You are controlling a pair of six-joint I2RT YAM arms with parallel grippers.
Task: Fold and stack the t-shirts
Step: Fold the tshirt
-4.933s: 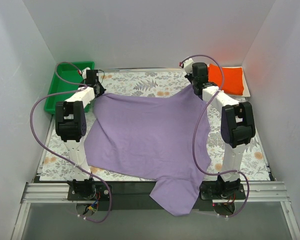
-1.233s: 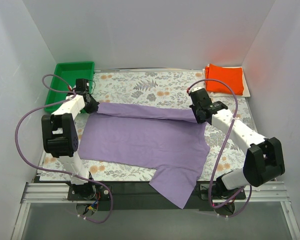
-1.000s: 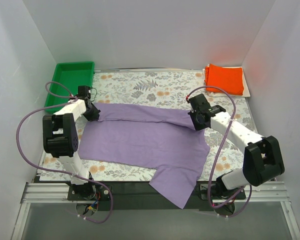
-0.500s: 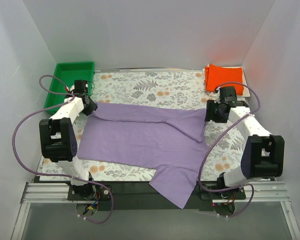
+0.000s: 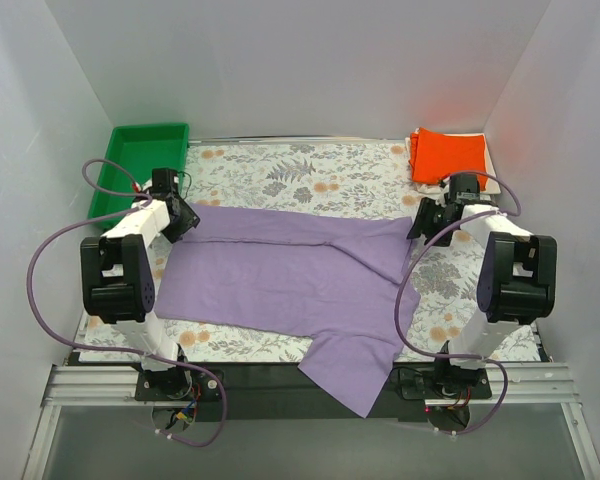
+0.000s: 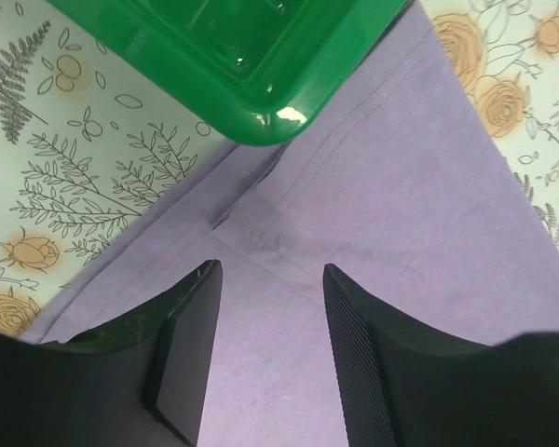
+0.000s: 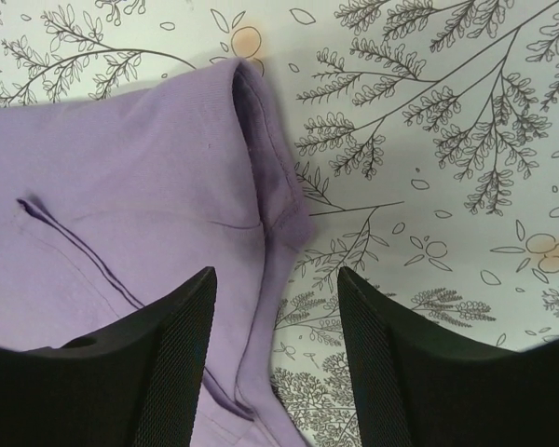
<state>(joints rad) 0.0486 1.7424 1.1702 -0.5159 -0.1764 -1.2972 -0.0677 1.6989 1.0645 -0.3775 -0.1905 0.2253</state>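
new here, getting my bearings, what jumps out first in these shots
A big lavender t-shirt sprawls across the floral table, its near corner hanging off the front edge. A bright orange folded shirt sits at the far right corner, a green tray at the far left. The left gripper and right gripper stand open at the shirt's far corners.

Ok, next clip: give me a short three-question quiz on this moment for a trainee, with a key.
1. True or false: the left fingers are shut on the purple t-shirt.
2. Where on the table does the orange t-shirt lie? A: near left corner; B: far right corner; C: on top of the purple t-shirt.
3. Which thing hangs over the table's near edge?
Key: 1 false, they stand open above it with nothing between them; 2 B; 3 the purple t-shirt.
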